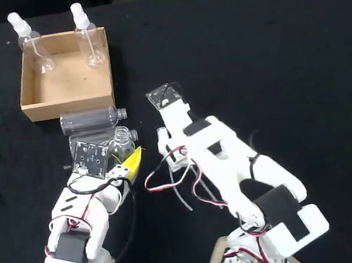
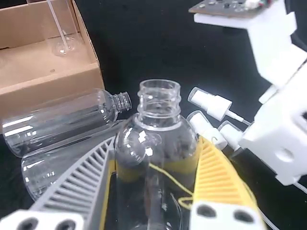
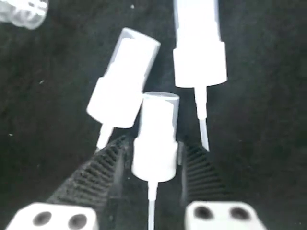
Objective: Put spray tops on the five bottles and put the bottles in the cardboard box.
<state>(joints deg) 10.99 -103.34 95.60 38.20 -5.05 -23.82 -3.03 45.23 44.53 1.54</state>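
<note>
Two capped bottles (image 1: 32, 46) stand in the cardboard box (image 1: 63, 109); two uncapped bottles (image 2: 62, 120) lie just outside it. Beside them the left gripper (image 2: 156, 146) clamps a third bottle (image 2: 156, 120), open neck pointing away from its wrist. Just to its right, the right gripper (image 3: 154, 143) pinches a spray top (image 3: 158, 120), tube trailing toward its own wrist, so it probably needs turning before entering that neck.

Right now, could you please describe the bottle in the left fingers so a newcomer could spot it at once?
Find the box on the left of the table. Just before it a loose bottle lies on its side. The held bottle comes next, nearer the arms: uncapped too, but clamped between the grey and yellow left fingers.
</note>
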